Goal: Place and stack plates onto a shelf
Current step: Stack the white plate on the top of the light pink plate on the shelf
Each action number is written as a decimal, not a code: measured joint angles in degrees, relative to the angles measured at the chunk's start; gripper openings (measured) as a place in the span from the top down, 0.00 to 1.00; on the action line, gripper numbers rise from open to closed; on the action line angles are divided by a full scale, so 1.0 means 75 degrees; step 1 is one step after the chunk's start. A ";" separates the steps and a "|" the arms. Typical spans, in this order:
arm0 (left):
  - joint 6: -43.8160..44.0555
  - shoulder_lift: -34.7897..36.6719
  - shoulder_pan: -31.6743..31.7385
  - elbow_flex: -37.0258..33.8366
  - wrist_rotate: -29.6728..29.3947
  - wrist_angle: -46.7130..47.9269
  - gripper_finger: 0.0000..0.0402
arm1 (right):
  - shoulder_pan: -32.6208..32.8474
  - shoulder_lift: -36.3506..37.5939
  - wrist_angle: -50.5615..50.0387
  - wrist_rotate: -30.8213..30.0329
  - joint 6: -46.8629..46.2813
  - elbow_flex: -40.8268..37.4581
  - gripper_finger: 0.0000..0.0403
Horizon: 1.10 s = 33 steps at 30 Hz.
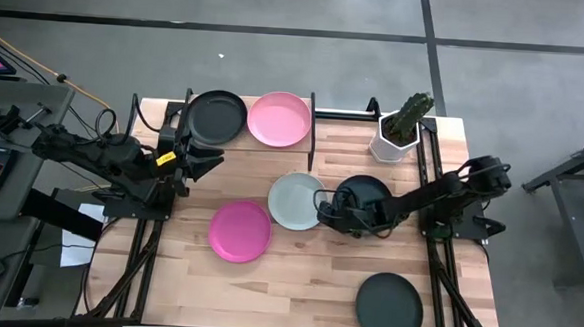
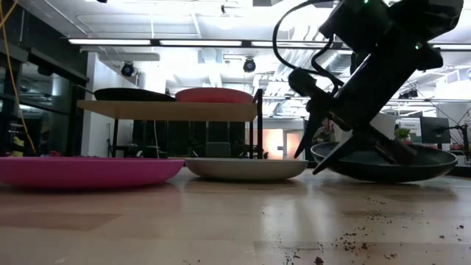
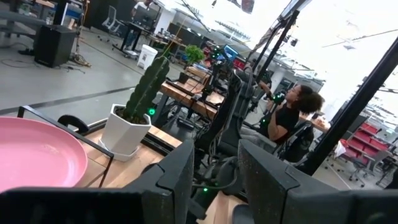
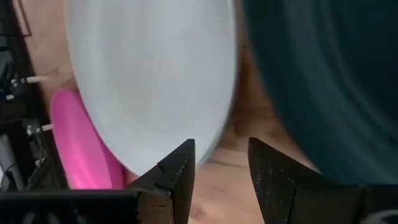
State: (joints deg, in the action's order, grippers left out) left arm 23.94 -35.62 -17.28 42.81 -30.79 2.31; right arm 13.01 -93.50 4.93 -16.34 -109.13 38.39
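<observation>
Two plates sit on the shelf (image 1: 273, 147) — the black plate (image 1: 216, 117) on its left half, the light pink plate (image 1: 279, 119) on its right. Just left of the shelf's front edge hangs the left gripper (image 1: 204, 160), fingers apart, holding nothing. In front of the shelf lie the magenta plate (image 1: 239, 231), the pale plate (image 1: 294, 200) and the teal plate (image 1: 371, 193). Between those last two, the right gripper (image 1: 322, 211) is open at the teal rim — gripping nothing. Farthest front and right lies the grey-green plate (image 1: 389, 308).
</observation>
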 joint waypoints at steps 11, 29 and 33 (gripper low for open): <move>0.0000 0.0000 0.0000 0.0000 -0.0005 0.0000 0.71 | -0.0300 -0.0066 0.0005 -0.0227 -0.0049 0.0000 0.68; -0.0003 0.0000 0.0000 0.0000 -0.0009 0.0000 0.71 | -0.0553 -0.0066 -0.0316 -0.0319 0.0311 -0.0006 0.99; -0.0006 0.0000 0.0000 0.0000 -0.0012 0.0000 0.71 | -0.0553 -0.0063 -0.0339 -0.0337 0.0614 -0.0012 0.99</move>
State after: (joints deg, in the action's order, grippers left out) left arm 23.90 -35.62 -17.28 42.81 -30.87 2.31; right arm 8.86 -93.97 2.39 -18.87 -104.52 38.30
